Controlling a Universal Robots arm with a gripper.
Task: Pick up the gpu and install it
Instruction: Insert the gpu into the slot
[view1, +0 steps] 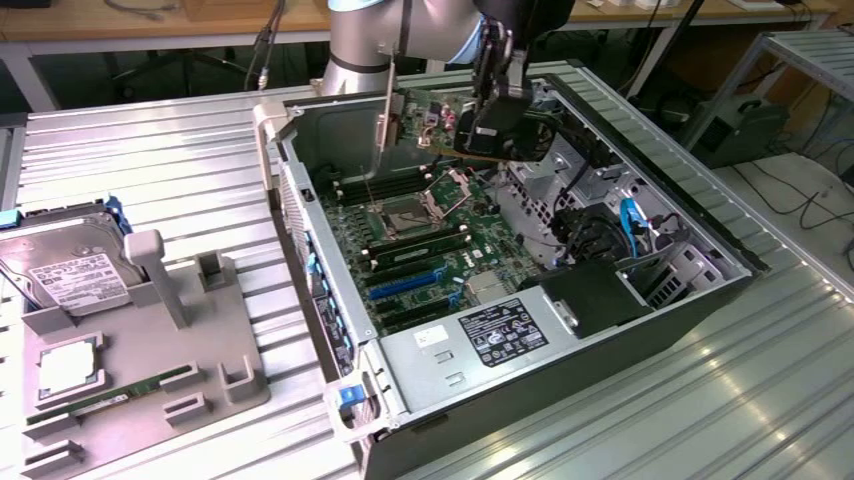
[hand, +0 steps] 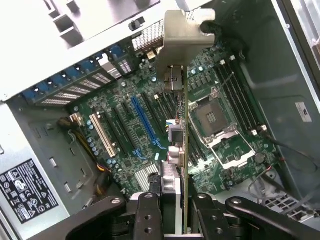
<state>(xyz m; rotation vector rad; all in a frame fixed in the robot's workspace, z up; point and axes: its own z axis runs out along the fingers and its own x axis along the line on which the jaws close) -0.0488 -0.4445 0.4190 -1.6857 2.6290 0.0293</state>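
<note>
Robotics lab, ribbed metal bench (view1: 160, 150), open computer case (view1: 561, 420), wooden desks (view1: 134, 25) behind

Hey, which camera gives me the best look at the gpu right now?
The exterior view: the gpu shows its green face and silver bracket, held above the open case. The wrist view sees it edge-on, a thin line with the bracket's end.

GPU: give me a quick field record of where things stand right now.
gpu: held on edge above the open case, not seated
gripper: shut on gpu
motherboard: exposed below the card, blue slot unoccupied
hard drive: in grey fixture, exterior view's left
</note>
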